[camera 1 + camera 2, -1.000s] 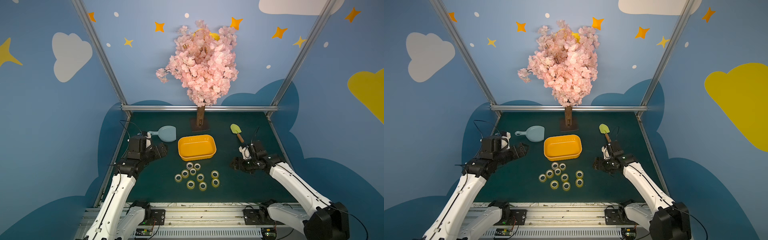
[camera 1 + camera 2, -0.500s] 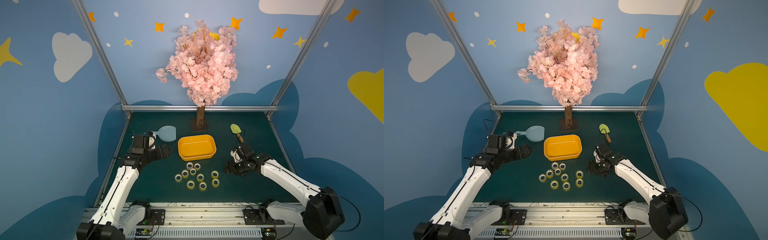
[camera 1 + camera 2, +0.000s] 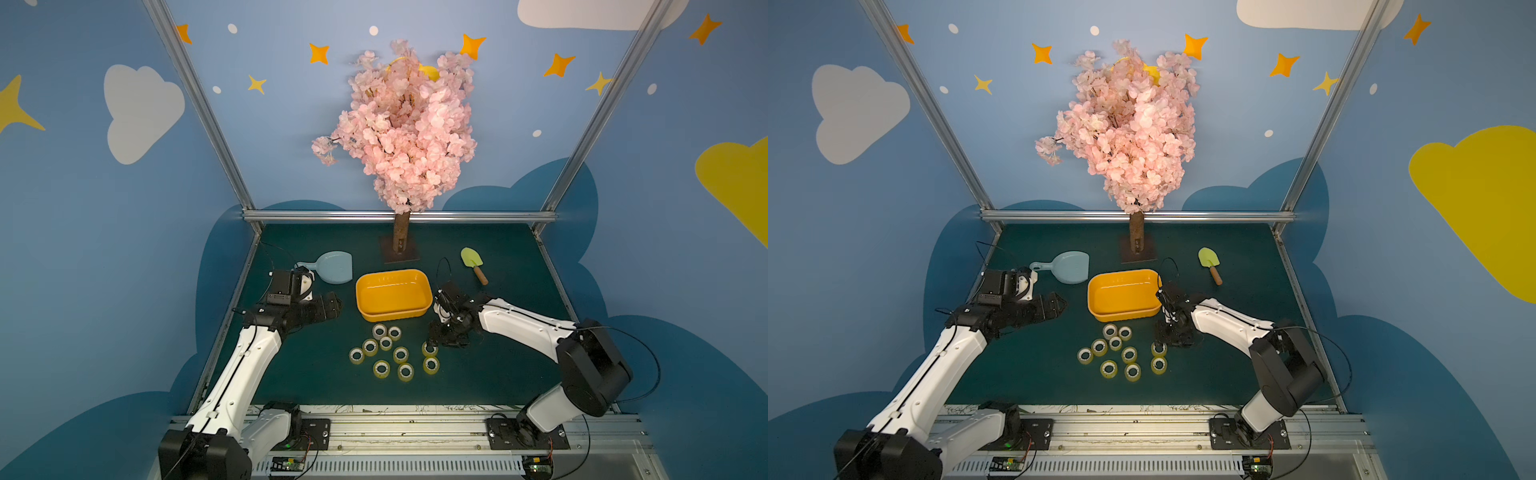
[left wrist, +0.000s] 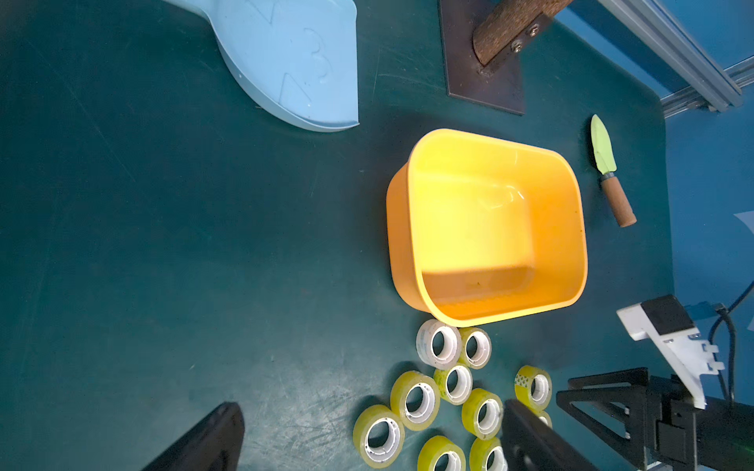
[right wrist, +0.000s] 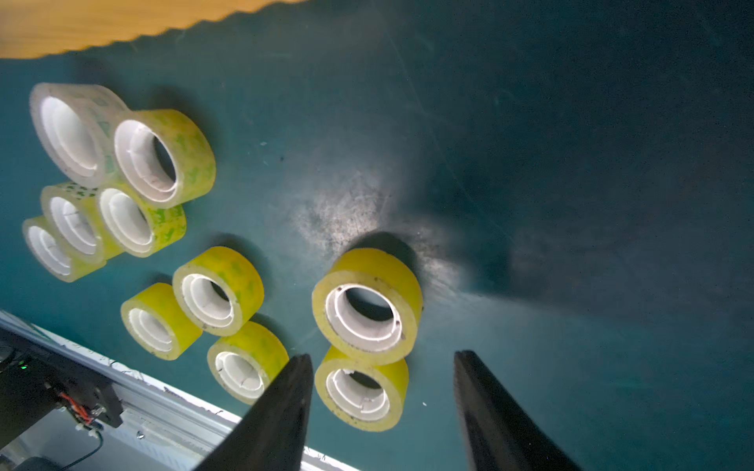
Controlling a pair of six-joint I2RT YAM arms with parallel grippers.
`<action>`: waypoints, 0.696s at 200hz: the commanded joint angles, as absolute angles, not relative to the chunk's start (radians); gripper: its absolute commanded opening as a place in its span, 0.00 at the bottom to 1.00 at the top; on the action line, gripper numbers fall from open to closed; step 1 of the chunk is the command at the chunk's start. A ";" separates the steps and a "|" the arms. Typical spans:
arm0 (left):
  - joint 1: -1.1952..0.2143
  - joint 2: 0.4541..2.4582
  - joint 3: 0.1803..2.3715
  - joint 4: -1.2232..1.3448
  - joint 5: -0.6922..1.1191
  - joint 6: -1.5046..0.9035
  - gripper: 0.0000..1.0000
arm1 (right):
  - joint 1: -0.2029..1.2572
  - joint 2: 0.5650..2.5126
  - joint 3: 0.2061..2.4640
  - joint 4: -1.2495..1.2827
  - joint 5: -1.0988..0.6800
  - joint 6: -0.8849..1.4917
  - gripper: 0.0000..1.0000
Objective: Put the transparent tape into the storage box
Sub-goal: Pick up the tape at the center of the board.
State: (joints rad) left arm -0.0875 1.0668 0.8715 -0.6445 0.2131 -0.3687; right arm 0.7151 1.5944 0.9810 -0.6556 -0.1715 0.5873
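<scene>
**Tape rolls lie loose in front of the box**

Ten tape rolls (image 3: pixel 385 343) lie flat on the green mat (image 3: pixel 291 365), just in front of the empty orange box (image 3: pixel 392 314). The right gripper (image 5: pixel 382 354) hangs over the two rolls at the cluster's right edge. Its fingers are parted, with one roll (image 5: pixel 361 387) showing between them and nothing gripped. The left gripper (image 3: pixel 330 305) hovers wide open and empty near the blue dustpan (image 3: pixel 334 268).
</scene>
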 commanded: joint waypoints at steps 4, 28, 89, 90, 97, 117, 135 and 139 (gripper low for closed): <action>-0.083 1.052 0.887 -0.654 0.225 -0.356 1.00 | 0.729 1.622 0.999 -0.693 -0.120 0.592 0.60; -0.082 1.049 0.885 -0.652 0.225 -0.357 1.00 | 0.742 1.645 0.996 -0.693 -0.100 0.598 0.58; -0.081 1.039 0.884 -0.649 0.217 -0.354 1.00 | 0.764 1.576 0.939 -0.701 -0.029 0.621 0.56; -0.080 1.041 0.885 -0.649 0.217 -0.354 1.00 | 0.765 1.575 0.938 -0.701 -0.029 0.621 0.56; -0.076 1.044 0.886 -0.646 0.220 -0.353 1.00 | 0.765 1.567 0.934 -0.702 -0.031 0.617 0.56; -0.059 1.062 0.892 -0.646 0.254 -0.354 1.00 | 0.767 1.576 0.943 -0.716 -0.032 0.612 0.56; -0.044 1.072 0.893 -0.646 0.283 -0.357 1.00 | 0.773 1.601 0.951 -0.716 -0.032 0.616 0.56; -0.042 1.074 0.894 -0.646 0.285 -0.357 1.00 | 0.775 1.604 0.951 -0.715 -0.029 0.618 0.56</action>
State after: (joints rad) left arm -0.0578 1.0599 0.8715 -0.6430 0.2348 -0.3656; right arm 0.7635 1.5929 0.9443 -0.6865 -0.0494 0.6060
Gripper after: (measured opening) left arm 0.998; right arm 0.560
